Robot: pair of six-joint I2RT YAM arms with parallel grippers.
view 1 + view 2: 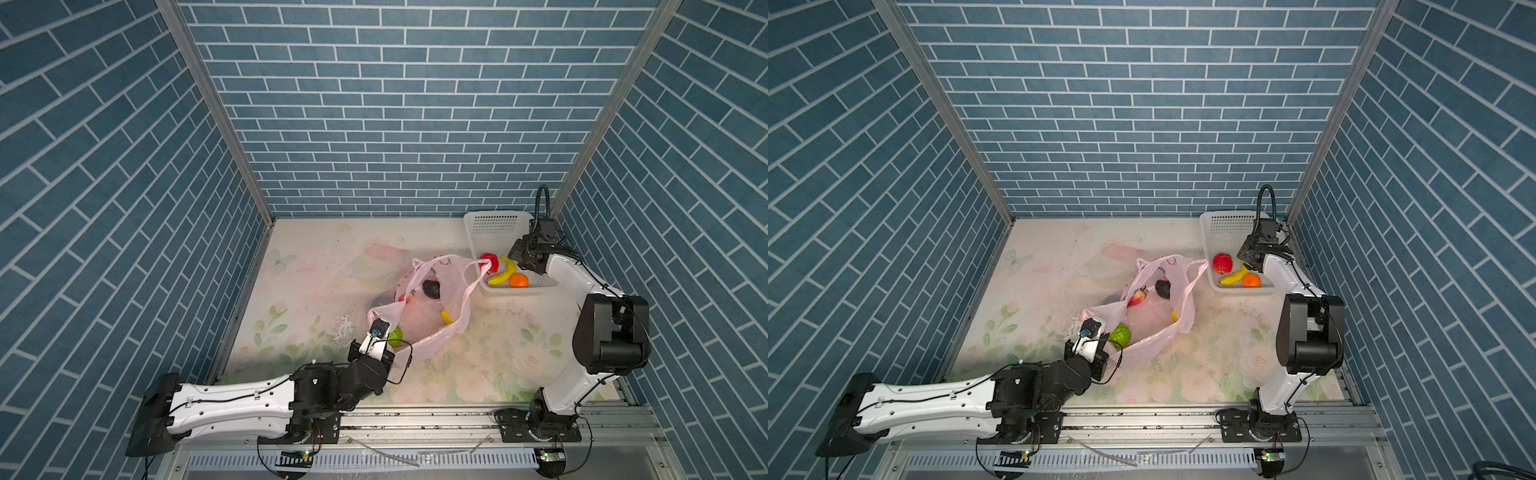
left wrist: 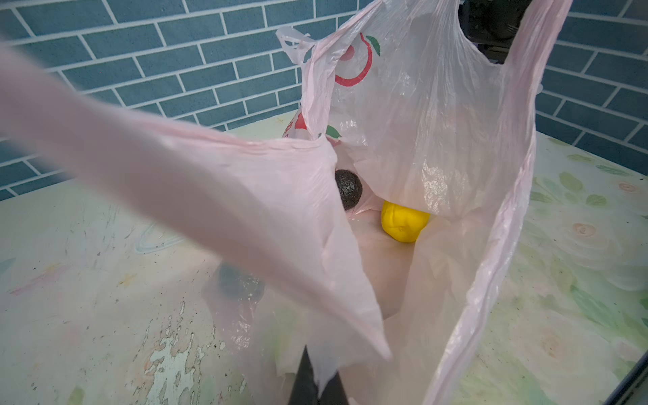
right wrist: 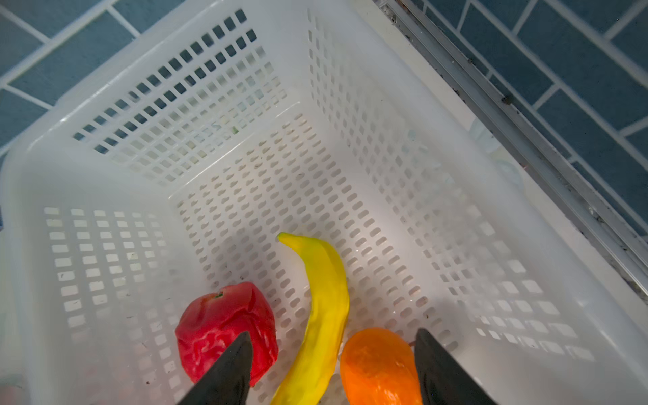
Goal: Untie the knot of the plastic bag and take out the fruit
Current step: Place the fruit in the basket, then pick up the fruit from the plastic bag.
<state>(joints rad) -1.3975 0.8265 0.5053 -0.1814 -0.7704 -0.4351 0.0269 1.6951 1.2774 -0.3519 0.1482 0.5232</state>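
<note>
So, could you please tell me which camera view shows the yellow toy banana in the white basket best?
The right wrist view: the yellow toy banana lies close and large. Both top views show the banana small in the white basket; the left wrist view misses it.

Below the right claw [image 3: 333,335], apple [image 3: 224,315], banana [image 3: 326,298] and orange [image 3: 378,361] occupy the basket [image 3: 385,105] floor; beyond them it is bare. Ahead of the left claw [image 2: 315,378], the plastic bag [image 2: 420,122] mouth gapes wide.
</note>
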